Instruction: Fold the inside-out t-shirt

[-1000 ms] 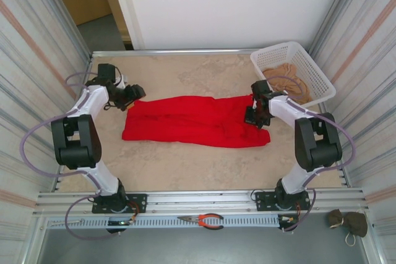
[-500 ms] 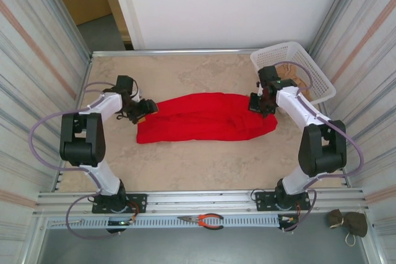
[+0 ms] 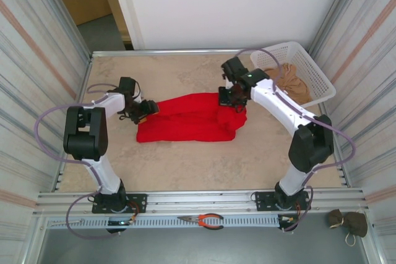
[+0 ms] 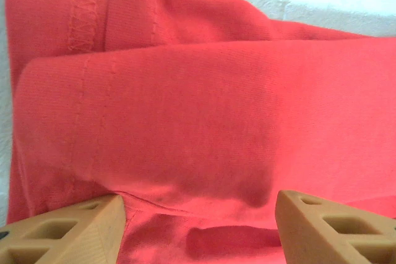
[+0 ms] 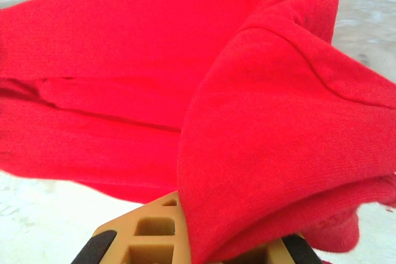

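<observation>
The inside-out t-shirt (image 3: 185, 119) is a bright red strip lying across the middle of the table, its right end lifted and doubled back to the left. My right gripper (image 3: 229, 98) hangs above that end, shut on a fold of the red cloth (image 5: 278, 122), which drapes over its tan fingers (image 5: 148, 233). At the shirt's left end my left gripper (image 3: 146, 109) is open. Its two tan fingertips (image 4: 68, 227) stand wide apart over a hemmed fold of the shirt (image 4: 204, 91), and nothing is pinched between them.
A white basket (image 3: 294, 69) holding a tan-brown garment (image 3: 288, 78) stands at the back right, close behind the right arm. Orange-handled pliers (image 3: 204, 219) lie on the front rail. Striped walls close in both sides.
My right gripper has carried the shirt's right end up and to the left, so the red strip is now shorter. The left gripper moved right to the shirt's left end, then stayed there.
</observation>
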Controlling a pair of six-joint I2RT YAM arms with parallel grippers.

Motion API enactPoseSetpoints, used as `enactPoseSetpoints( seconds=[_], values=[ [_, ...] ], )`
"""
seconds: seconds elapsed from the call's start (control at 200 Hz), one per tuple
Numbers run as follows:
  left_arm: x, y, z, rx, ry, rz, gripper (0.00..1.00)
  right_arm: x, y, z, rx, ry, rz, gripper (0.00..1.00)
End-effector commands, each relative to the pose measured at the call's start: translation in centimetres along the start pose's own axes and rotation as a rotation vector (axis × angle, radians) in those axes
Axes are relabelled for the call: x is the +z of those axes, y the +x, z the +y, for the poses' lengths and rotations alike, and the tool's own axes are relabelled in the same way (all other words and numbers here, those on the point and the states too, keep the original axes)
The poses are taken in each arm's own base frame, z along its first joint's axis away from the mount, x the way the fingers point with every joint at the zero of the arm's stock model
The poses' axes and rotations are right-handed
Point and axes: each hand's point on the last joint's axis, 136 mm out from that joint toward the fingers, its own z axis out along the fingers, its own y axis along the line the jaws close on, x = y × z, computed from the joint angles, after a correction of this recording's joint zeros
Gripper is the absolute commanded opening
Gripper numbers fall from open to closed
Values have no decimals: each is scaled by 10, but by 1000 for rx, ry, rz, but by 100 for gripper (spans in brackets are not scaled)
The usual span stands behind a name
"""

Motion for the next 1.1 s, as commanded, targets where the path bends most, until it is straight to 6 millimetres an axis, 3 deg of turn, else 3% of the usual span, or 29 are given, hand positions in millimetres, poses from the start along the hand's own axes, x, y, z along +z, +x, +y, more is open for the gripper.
enactPoseSetpoints(
  seconds=[0.0,0.21,0.245,0.421,0.671,0.852,0.902,0.942,1.012,1.092],
  values=[
    [19,15,7,-27,-17,50,66,2,0,34,-7,-3,8,0],
    [25,19,5,-28,-2,60,66,26,7,98,-101,-8,51,0],
    [26,20,4,-28,-1,61,66,24,1,113,-107,-29,37,0],
    [23,17,0,-49,20,52,67,53,1,151,-98,-61,55,0],
    [-20,-29,5,-253,137,-80,68,90,-2,182,-64,-90,79,0],
    [-46,-58,-1,-284,201,-133,68,116,-5,206,-21,-170,85,0],
    [-51,-63,-3,-278,206,-137,68,121,-7,225,-48,-255,86,32],
    [-53,-67,-5,-269,210,-141,68,117,-11,249,-102,-356,68,51],
    [-58,-71,-4,-264,219,-144,68,89,-17,280,-198,-486,20,68],
    [-66,-74,-1,-261,232,-154,68,51,-28,287,-254,-542,-45,73]
  ],
)
